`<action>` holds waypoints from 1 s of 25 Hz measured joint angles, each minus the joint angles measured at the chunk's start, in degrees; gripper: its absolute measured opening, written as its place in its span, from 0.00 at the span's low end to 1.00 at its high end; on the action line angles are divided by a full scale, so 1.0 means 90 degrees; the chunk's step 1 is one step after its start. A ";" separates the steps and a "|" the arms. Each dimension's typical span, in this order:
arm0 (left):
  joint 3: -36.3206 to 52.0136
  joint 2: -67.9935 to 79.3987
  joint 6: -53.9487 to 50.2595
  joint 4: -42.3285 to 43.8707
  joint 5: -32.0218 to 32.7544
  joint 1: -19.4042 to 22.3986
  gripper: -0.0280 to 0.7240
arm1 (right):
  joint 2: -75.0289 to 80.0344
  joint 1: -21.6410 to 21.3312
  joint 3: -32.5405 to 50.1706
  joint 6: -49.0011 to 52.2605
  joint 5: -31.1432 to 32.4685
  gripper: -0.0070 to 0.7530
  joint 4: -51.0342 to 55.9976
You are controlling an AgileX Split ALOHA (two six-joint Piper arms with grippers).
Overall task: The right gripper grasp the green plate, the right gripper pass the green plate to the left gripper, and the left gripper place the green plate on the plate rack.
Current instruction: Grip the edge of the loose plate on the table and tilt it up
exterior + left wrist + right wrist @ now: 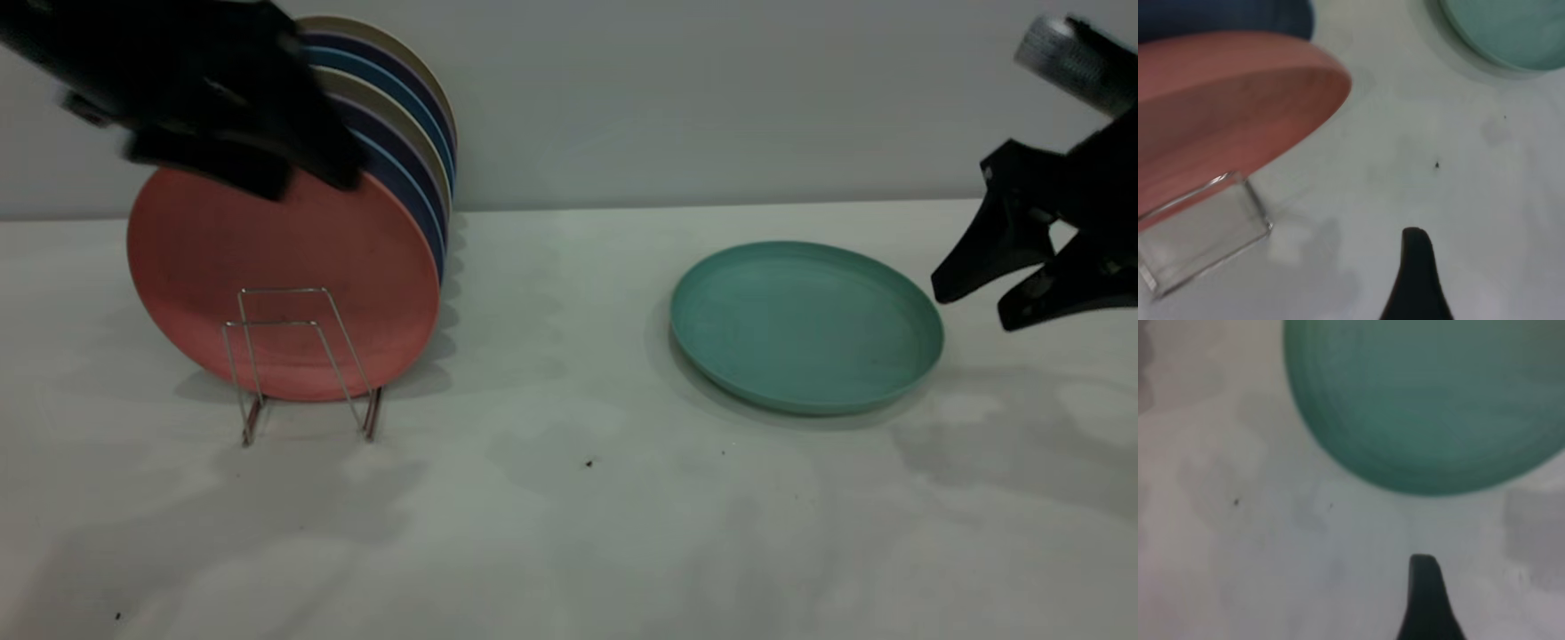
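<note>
Here right gripper hovers, fingers parted.

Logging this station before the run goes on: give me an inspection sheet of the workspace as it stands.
Surface: white table, a few dark specks.
Job's things: green plate lying flat, untouched; plate rack with free front loops.
Clutter: salmon plate upright in the rack, blue and beige plates behind it.
Grippers: right gripper open, just right of the green plate, above the table; left gripper raised in front of the racked plates.
Cables: nothing seen.
Surroundings: plain pale wall.
</note>
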 joint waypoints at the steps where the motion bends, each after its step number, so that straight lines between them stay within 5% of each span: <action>1: -0.0032 0.0155 0.0015 -0.0006 -0.0108 -0.0143 0.83 | 0.0232 -0.0088 -0.0187 -0.0006 0.0100 0.71 0.0100; 8: -0.0193 0.0737 0.0029 -0.0070 -0.0824 -0.0871 0.83 | 0.1491 -0.0443 -0.1252 -0.0077 0.0411 0.71 0.0514; 19: -0.0212 0.0747 0.0028 -0.0094 -0.1016 -0.0946 0.83 | 0.2688 -0.0452 -0.2155 -0.0106 0.0516 0.69 0.0811; 25: -0.0212 0.0747 0.0028 -0.0100 -0.1020 -0.0946 0.83 | 0.2870 -0.0452 -0.2202 -0.0474 0.0542 0.51 0.1410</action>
